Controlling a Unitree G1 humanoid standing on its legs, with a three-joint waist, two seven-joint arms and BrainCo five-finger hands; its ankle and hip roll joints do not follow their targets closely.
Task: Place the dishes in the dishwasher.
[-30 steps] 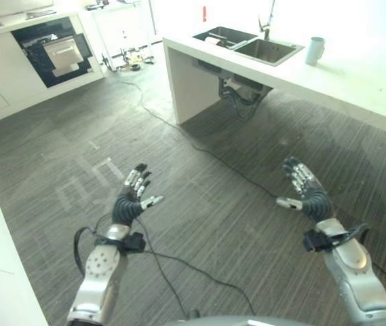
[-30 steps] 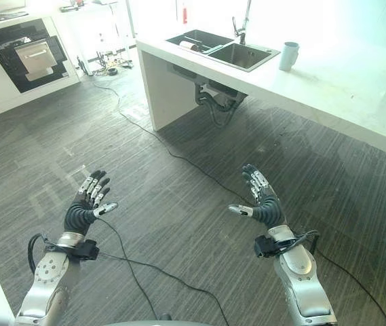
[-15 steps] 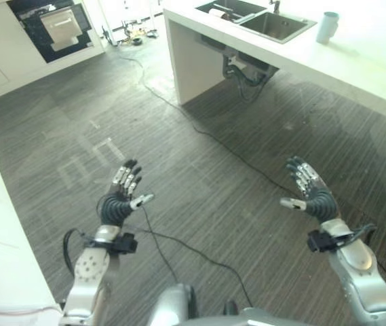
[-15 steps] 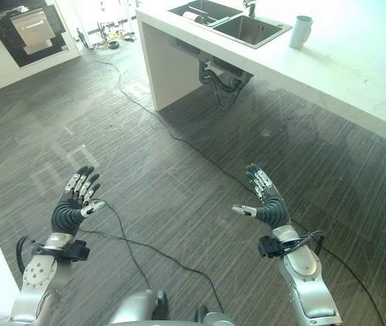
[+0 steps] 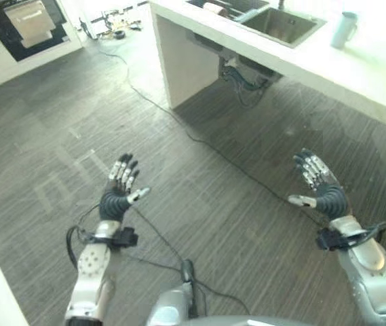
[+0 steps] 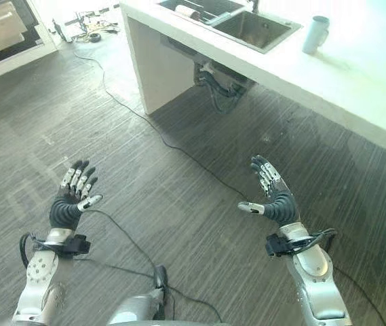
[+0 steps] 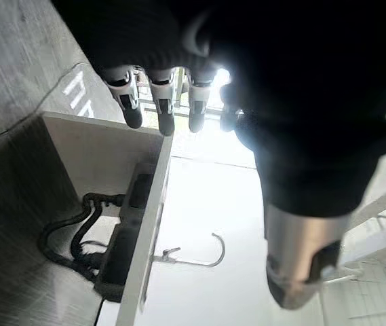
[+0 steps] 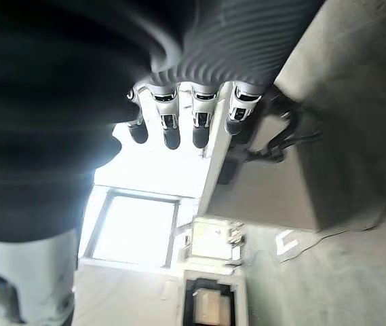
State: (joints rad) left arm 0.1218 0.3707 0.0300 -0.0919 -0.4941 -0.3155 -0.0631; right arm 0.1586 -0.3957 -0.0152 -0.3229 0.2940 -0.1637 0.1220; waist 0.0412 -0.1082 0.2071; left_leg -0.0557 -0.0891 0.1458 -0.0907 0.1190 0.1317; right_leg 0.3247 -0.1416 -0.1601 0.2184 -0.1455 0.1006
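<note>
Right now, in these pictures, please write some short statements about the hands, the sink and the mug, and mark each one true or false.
1. Both hands are open and hold nothing. True: the left hand and the right hand hang over the floor with straight fingers.
2. The mug stands inside the sink. False: it stands on the counter beside the sink.
3. The right hand rests on the counter. False: it is in the air, apart from it.
4. A tap stands at the sink. True.
5. The left hand holds a plate. False: it is empty.
</note>
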